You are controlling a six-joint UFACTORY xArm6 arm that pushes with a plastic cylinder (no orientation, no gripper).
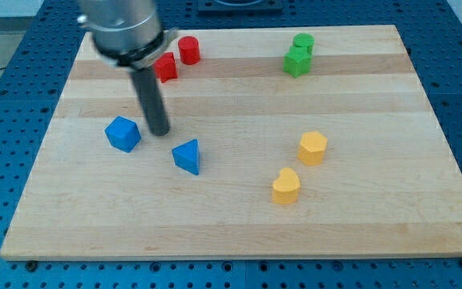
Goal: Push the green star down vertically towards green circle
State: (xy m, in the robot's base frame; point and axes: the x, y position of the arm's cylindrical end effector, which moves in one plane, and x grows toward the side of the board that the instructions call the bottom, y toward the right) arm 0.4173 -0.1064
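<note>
The green star (296,62) lies near the view's top right, touching the green circle (303,42), which sits just above it. My tip (160,132) stands at the view's left, between the blue cube (123,133) and the blue triangle (188,156), far to the left of both green blocks.
A red circle (188,50) and a red block (165,67) lie at the view's top, beside my rod. Two yellow blocks (312,148) (285,186) lie at the lower right. The wooden board (391,217) rests on a blue perforated table.
</note>
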